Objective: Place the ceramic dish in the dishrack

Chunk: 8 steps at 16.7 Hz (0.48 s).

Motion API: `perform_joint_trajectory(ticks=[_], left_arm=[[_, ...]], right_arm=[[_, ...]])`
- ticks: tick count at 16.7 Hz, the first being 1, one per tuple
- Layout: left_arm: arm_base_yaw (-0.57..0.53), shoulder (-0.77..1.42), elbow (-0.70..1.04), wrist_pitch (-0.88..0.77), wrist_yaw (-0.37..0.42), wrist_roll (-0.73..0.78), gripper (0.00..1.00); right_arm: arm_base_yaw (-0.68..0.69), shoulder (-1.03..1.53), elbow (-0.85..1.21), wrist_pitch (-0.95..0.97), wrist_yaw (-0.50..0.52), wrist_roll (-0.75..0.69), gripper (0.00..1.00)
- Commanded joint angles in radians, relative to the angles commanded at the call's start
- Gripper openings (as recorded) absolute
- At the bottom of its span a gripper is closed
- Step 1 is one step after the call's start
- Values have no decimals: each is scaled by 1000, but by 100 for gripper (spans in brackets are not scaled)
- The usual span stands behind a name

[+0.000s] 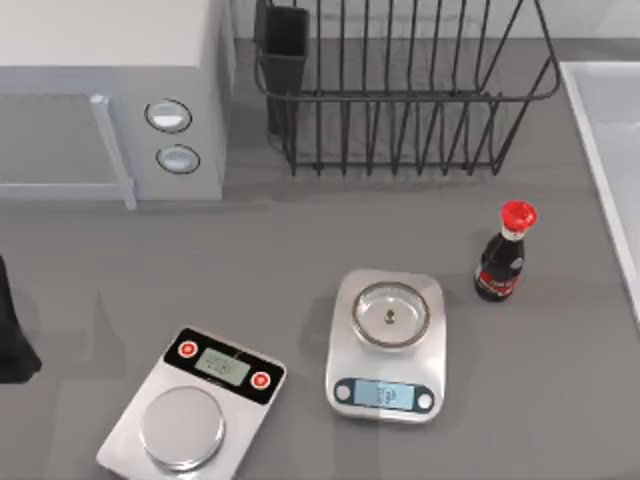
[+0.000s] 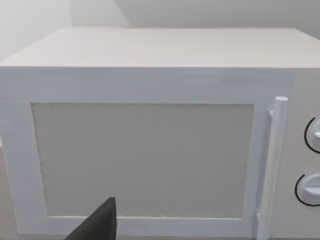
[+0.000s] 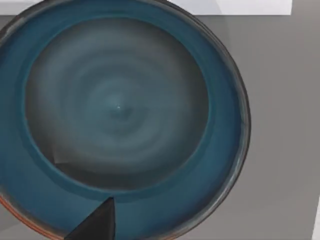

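The ceramic dish [image 3: 120,115] is a round blue-glazed plate with a greyer centre and a dark rim. It lies flat on the grey table, directly under my right gripper [image 3: 97,222], which hovers above the dish near its rim. The dishrack [image 1: 400,97] is a black wire basket at the back of the table, right of centre, with a black utensil cup [image 1: 284,50] at its left corner. My left gripper [image 2: 100,225] faces the microwave door. A dark part of the left arm [image 1: 12,335] sits at the table's left edge.
A white microwave [image 1: 110,90] fills the back left. A black-panelled scale [image 1: 192,410] and a silver scale [image 1: 388,345] with a small bowl stand at the front. A red-capped dark bottle [image 1: 505,255] stands right of them. A white basin edge [image 1: 610,150] runs along the right.
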Motion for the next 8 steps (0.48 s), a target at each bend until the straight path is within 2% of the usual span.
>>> perform_joint_trajectory(ticks=[3, 8], left_arm=[[0, 0, 0, 0, 0, 0, 100], [0, 0, 0, 0, 0, 0, 100]], right_arm=[[-38, 77, 71, -53, 0, -37, 100], [-36, 79, 74, -54, 0, -39, 100]])
